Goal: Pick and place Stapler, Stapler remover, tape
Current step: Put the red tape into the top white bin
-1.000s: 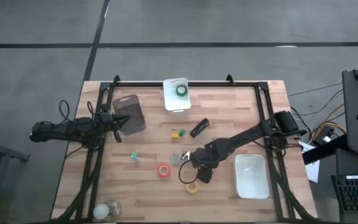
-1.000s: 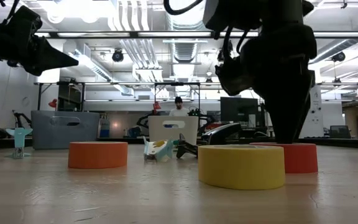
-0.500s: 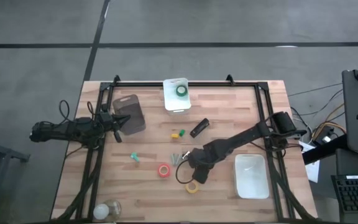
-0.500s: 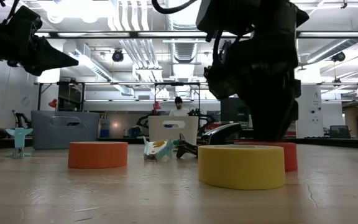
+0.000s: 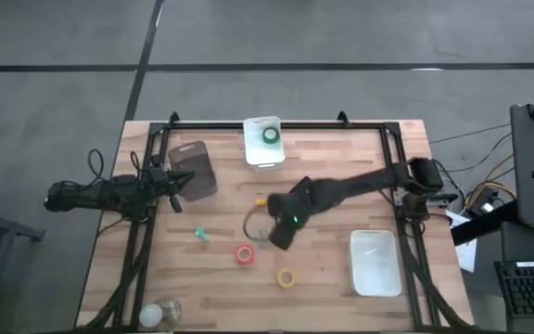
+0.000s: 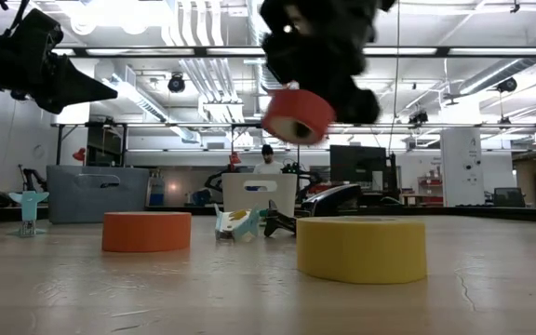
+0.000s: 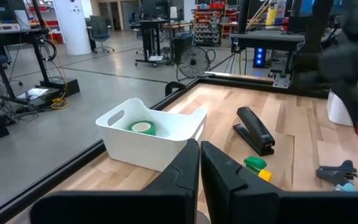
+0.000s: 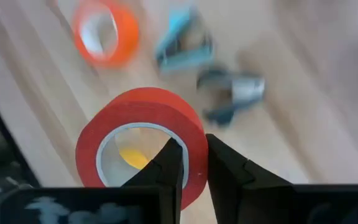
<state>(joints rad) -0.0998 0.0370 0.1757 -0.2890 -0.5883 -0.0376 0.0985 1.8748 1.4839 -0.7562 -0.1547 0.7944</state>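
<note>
My right gripper [image 5: 281, 232] hangs over the table's middle, shut on a red tape roll [image 6: 298, 115] high above the wood. A second red roll [image 5: 244, 253] and a yellow roll [image 5: 287, 277] lie flat on the table. A green roll [image 5: 270, 136] lies in the white bin [image 5: 251, 153]. The black stapler [image 7: 253, 129] rests on the wood; in the high view my right arm covers it. A teal stapler remover [image 5: 201, 235] lies to the left, a grey one [image 8: 232, 93] below the gripper. My left gripper [image 7: 199, 155] is shut, holding nothing, by the grey bin [image 5: 193, 169]. My right gripper pinches the red roll's wall [image 8: 188, 158], one finger inside the pale core and the other on the red outer face. The fingers come from above, pointing down. The roll is lifted clear of the table and hangs tilted below the fingers.
A white tray [image 5: 375, 263] stands near the right edge. A small green-and-yellow piece [image 7: 255, 167] lies beside the stapler. A clear round thing [image 5: 160, 313] sits at the near left corner. People show in the room beyond the table.
My right gripper has shut on the red roll that lay behind the yellow one, then risen and gone toward the table's far left with it. The roll is lifted clear and tipped. The other rolls have stayed in place.
</note>
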